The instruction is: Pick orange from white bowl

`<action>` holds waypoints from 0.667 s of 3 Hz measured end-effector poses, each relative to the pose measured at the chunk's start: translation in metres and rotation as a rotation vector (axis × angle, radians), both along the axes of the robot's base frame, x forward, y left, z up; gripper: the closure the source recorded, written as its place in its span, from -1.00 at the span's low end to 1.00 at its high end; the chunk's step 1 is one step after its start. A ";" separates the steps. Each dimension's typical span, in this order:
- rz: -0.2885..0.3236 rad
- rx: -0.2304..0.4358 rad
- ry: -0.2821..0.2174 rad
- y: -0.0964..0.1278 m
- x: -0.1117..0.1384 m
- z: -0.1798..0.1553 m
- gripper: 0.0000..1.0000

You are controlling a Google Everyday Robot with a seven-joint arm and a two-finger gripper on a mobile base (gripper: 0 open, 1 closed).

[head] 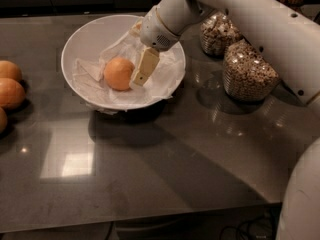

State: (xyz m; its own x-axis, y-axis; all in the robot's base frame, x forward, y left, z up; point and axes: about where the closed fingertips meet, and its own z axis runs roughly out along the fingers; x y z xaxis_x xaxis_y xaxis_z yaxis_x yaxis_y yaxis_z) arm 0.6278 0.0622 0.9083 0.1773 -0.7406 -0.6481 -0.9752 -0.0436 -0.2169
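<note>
The orange (119, 73) lies inside the white bowl (85, 36), on crumpled white paper lining the bowl's bottom. The bowl stands on the dark countertop at the upper left of the middle. My gripper (142, 70) reaches down into the bowl from the upper right, and its cream-coloured tip is open beside the orange's right side. The white arm behind it covers the bowl's far right rim.
Three more oranges (10, 91) lie at the left edge of the counter. Two glass jars of cereal (247, 71) stand just right of the bowl. The counter's front edge (150, 219) runs along the bottom. The robot's white body (302, 199) fills the lower right corner.
</note>
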 end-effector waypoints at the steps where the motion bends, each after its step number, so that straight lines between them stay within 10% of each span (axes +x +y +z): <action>1: 0.012 0.006 0.010 0.004 0.004 -0.006 -0.66; 2: 0.026 0.009 0.012 0.007 0.008 -0.011 -0.64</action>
State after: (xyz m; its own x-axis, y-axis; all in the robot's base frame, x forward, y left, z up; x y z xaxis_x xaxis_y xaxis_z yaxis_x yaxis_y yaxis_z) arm 0.6355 0.0693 0.8976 0.1888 -0.7298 -0.6570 -0.9762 -0.0669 -0.2062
